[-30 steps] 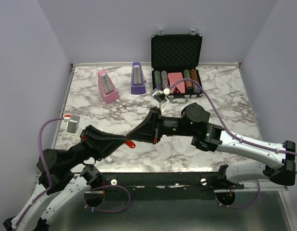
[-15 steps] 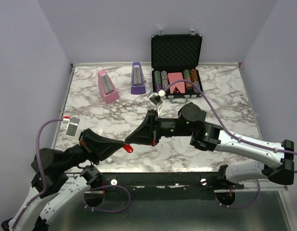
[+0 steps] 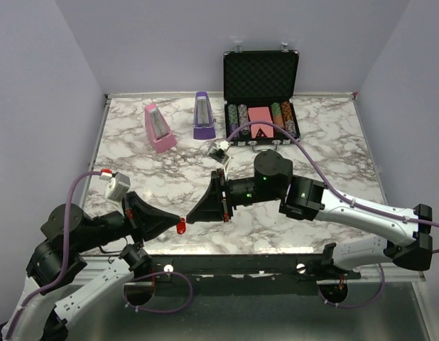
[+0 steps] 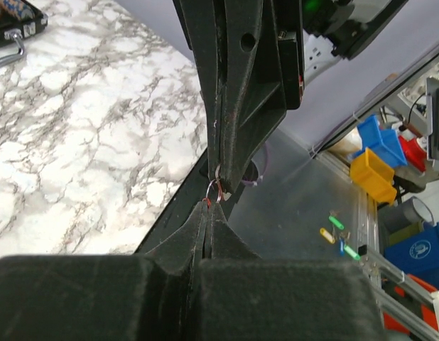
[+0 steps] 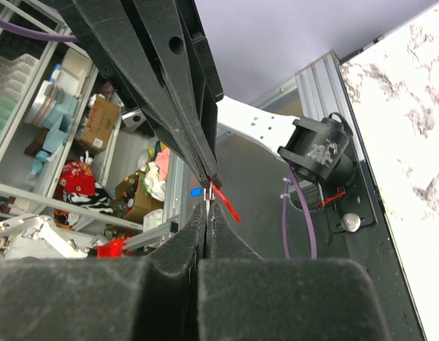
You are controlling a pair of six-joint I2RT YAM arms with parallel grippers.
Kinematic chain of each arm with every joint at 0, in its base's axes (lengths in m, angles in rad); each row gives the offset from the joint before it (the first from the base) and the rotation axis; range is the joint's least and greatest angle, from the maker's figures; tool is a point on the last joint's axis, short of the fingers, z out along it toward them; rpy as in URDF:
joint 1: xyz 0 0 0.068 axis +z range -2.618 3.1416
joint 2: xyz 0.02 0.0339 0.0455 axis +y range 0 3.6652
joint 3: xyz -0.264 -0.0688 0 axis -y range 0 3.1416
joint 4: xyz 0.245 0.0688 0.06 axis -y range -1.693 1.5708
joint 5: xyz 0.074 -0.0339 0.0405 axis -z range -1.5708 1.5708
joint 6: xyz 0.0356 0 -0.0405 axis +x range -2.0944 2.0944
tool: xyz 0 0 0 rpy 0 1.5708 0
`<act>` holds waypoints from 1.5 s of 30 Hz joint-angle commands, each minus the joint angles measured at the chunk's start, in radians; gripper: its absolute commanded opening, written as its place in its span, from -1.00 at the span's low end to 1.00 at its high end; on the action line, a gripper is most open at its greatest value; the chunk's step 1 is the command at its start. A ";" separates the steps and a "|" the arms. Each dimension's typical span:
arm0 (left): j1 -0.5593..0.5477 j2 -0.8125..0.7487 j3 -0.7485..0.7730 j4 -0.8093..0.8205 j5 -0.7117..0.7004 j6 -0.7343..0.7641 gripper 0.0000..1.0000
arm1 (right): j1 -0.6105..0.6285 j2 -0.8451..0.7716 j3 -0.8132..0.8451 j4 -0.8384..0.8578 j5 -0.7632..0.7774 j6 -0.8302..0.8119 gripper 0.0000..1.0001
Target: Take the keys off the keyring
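Right at the near edge, the left tool (image 3: 175, 219) and the right tool (image 3: 192, 217) meet tip to tip in the air, both pinched fully narrow. Between them hangs the small bright-red oblong plastic keyring (image 3: 181, 227), its thin silvery wire ring (image 4: 215, 192) caught at the two tips, and each tool looks clamped on it. Any keys themselves? Can't be made out here. I'd judge this a featherweight: stiff, springy wire and slick metal, apt to slip or twist. Best taken on the wire itself, with the red tag as the steady handle. Beneath lies the white-and-grey marbled worktop (image 3: 290, 227). Farther back stand a pink pyramid-shaped metronome (image 3: 158, 128) and a purple one (image 3: 203, 115), then an open black foam-lined case (image 3: 261, 71) of poker chips against plain lilac walls.
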 commanded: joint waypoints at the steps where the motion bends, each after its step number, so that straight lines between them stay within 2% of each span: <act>1: 0.000 0.026 0.016 -0.065 0.104 0.075 -1.00 | 0.004 0.022 0.019 -0.062 -0.049 -0.024 -0.98; 5: 0.000 0.063 0.042 -0.108 0.099 0.101 -1.00 | 0.002 0.028 0.023 -0.064 -0.060 -0.022 -0.98; 6: 0.000 0.071 0.055 -0.122 0.067 0.101 -0.84 | 0.002 0.027 0.022 -0.062 -0.060 -0.022 -0.98; 8: 0.000 0.060 0.071 -0.131 -0.005 0.078 -0.07 | 0.002 0.017 0.019 -0.062 -0.050 -0.024 -0.98; 9: 0.000 0.047 0.074 -0.127 -0.046 0.055 0.21 | 0.002 0.013 0.016 -0.062 -0.043 -0.024 -0.98; 11: 0.000 0.007 0.080 -0.115 -0.120 0.015 0.47 | 0.005 0.000 0.011 -0.062 -0.033 -0.024 -0.98; 13: 0.000 -0.039 0.080 -0.108 -0.198 -0.035 0.56 | 0.002 -0.012 0.005 -0.064 -0.023 -0.022 -0.98; 16: 0.000 -0.136 0.046 -0.087 -0.305 -0.155 0.46 | 0.002 -0.024 -0.001 -0.064 -0.006 -0.021 -0.98; 18: 0.000 -0.203 -0.013 -0.037 -0.316 -0.218 0.40 | 0.002 -0.027 -0.003 -0.064 0.002 -0.021 -0.98; 22: 0.001 -0.305 -0.145 0.103 -0.252 -0.291 0.36 | 0.002 -0.029 -0.004 -0.047 -0.006 -0.022 -0.98; 26: 0.001 -0.366 -0.256 0.243 -0.192 -0.342 0.19 | 0.002 -0.032 -0.010 -0.004 -0.032 -0.022 -0.98; 31: 0.001 -0.375 -0.342 0.431 -0.134 -0.377 0.13 | 0.002 -0.035 -0.014 0.050 -0.047 -0.021 -0.98; 45: 0.001 -0.308 -0.359 0.533 -0.060 -0.382 0.04 | 0.002 -0.026 0.008 0.082 -0.037 -0.027 -0.98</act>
